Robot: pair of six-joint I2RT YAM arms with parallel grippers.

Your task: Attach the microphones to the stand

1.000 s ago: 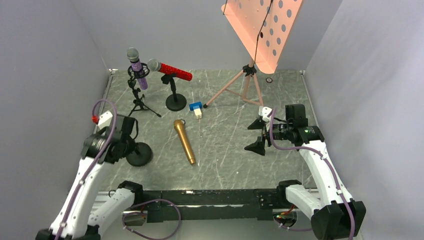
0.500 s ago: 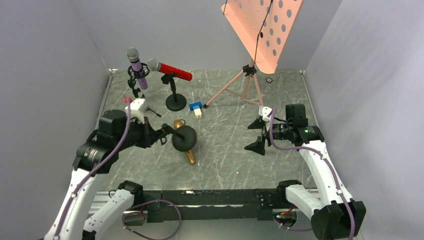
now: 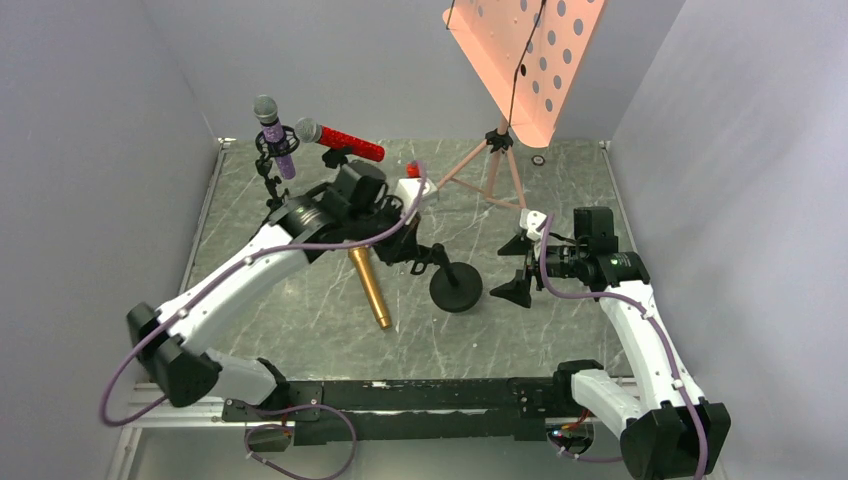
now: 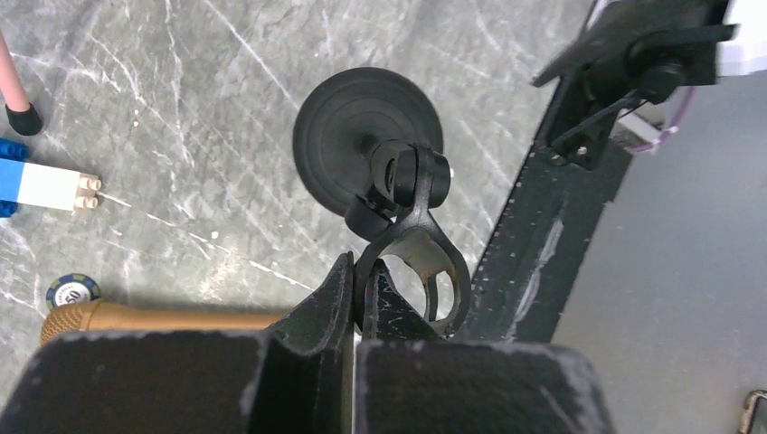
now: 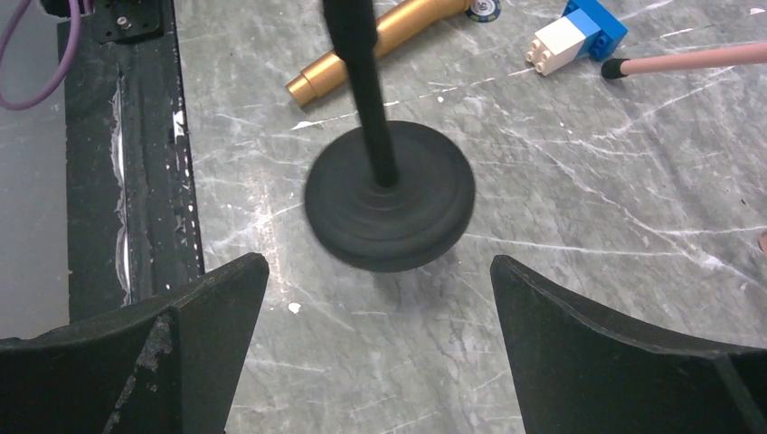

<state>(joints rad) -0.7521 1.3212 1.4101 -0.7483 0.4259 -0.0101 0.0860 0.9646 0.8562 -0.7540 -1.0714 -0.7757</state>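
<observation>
The gold microphone (image 3: 370,287) is the only one not yet mounted. It lies flat on the desk (image 3: 300,320), head toward the back, just left of the spare stand (image 3: 452,285). The purple microphone (image 3: 272,128) sits upright in its tripod stand (image 3: 272,195) at the back left. The red microphone (image 3: 341,142) lies across the clip of a post stand (image 3: 343,160) beside it.

Your left gripper (image 3: 422,256) is clenched on the spare stand's clip. The post leans, with the round base out toward the right arm. The base is blurred in the right wrist view, so I cannot tell whether it touches the desk.

The step in hand looks like placing this stand. Level the post before you let go, so the base lands flat rather than on its rim. Put it down close to the gold microphone with the clip's mouth facing up. Leave room around it for a gripper to bring the microphone in. Stay off the pink music stand's (image 3: 525,60) legs.

Your right gripper (image 3: 518,270) is spread wide and holds nothing. It hovers just beside the base and could steady it.

Count:
- three microphones, two of them seated
- three microphone stands
- one music stand
- one blue-and-white block (image 5: 579,32)
</observation>
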